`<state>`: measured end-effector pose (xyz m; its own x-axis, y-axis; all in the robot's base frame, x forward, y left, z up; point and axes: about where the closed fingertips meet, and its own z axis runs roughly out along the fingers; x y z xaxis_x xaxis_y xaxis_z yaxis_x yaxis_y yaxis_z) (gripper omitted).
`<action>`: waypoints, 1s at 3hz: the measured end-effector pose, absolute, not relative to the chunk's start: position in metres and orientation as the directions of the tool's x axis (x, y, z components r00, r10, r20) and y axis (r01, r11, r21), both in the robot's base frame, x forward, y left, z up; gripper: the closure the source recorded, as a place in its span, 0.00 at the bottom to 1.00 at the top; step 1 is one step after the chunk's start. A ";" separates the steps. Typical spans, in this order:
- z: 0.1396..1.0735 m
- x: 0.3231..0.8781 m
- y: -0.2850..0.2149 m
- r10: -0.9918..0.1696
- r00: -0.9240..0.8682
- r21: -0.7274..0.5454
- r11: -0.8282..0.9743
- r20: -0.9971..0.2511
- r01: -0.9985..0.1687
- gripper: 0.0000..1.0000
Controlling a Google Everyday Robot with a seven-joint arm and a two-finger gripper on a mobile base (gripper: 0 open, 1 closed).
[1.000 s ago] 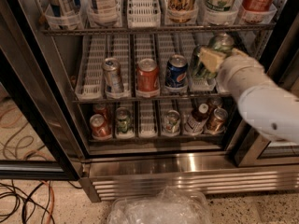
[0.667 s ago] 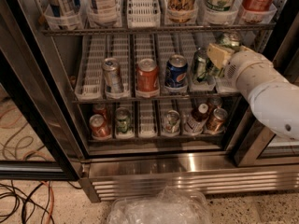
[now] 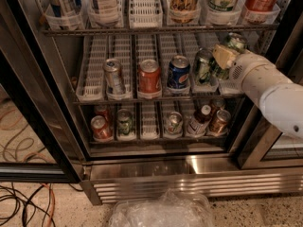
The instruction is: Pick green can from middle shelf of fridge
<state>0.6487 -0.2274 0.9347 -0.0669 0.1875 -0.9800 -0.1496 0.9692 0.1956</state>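
The fridge (image 3: 142, 171) stands open in front of me. On its middle shelf (image 3: 97, 86) stand a silver can, a red can, a blue Pepsi can (image 3: 178, 71) and a dark green can (image 3: 202, 67), each in a white lane. My gripper (image 3: 221, 60) reaches in from the right on a white arm, at the two right-hand lanes. It is shut on the green can (image 3: 235, 42), which is mottled green and pale. The can tilts, its silver lid up and to the right of the gripper, its lower body partly hidden. It hangs just right of the dark green can.
The top shelf (image 3: 156, 30) holds bottles and tall cans just above the gripper. The lower shelf (image 3: 149, 138) holds several cans and a small bottle. The black door frame (image 3: 33, 126) is at the left. Cables lie on the floor at the left, and a clear plastic bag (image 3: 161, 212) lies in front.
The gripper and arm have moved to the right and slightly up. The mottled green can moved with them.
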 end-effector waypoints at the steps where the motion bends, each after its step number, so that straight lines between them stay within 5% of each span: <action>1: 0.931 0.653 -0.244 0.279 -0.086 0.290 0.941 -0.957 -0.172 1.00; 3: 0.935 0.628 -0.212 0.322 -0.121 0.343 0.909 -0.939 -0.239 1.00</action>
